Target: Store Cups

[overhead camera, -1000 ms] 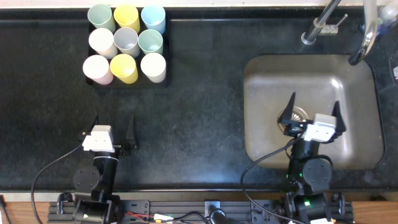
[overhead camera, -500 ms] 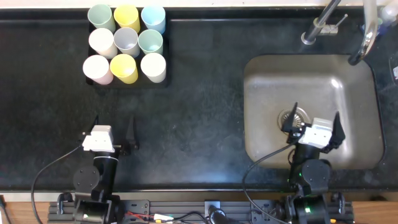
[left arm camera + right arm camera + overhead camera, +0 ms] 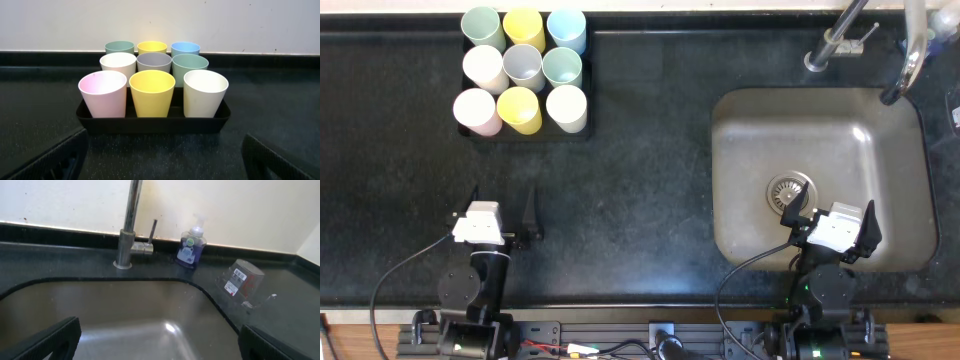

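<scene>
The right gripper (image 3: 834, 217), wide and empty, has drawn back over the sink (image 3: 750, 140) toward its base; the left gripper (image 3: 501, 200) stays wide. Nine cups (image 3: 524, 70) stand in the tray (image 3: 150, 125), so storing looks done.

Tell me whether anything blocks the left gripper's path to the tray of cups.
Nothing visible does: only bare countertop lies between the left gripper and the black tray holding nine cups.

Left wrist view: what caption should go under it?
Nine colourful cups sit three by three in a black tray on the dark counter.
</scene>
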Motion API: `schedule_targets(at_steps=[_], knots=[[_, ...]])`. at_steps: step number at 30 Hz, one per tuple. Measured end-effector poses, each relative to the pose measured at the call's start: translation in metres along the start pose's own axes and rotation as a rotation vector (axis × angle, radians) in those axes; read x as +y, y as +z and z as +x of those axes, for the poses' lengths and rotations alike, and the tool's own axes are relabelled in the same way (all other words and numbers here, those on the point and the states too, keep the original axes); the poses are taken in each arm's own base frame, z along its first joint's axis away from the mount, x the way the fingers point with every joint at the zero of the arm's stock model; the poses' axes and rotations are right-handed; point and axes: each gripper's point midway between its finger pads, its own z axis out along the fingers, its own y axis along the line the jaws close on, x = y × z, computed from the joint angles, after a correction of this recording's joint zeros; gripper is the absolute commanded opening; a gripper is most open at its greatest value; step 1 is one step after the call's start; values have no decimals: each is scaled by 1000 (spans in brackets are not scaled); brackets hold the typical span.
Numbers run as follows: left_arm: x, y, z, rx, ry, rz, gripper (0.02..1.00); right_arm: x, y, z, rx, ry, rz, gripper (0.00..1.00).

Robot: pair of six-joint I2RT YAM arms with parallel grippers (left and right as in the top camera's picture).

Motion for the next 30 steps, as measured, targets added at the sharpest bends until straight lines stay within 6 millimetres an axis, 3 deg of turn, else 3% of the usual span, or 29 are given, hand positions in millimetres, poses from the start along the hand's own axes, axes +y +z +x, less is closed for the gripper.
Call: schedule_targets(at_steps=[4,9,21,24,30], knots=[[0,0,0,0,0,0,998,0,0,-1,-7,3,1,998],[0,0,0,0,0,0,998,-1,2,-17,-115,54,17,998],[0,0,0,0,0,0,996,-3,3,-14,-111,74,30,996],[0,0,0,0,0,0,998,5,3,-15,-118,163,-23,998],[0,0,0,0,0,0,998,47,-2,-15,-86,356,-281,998]])
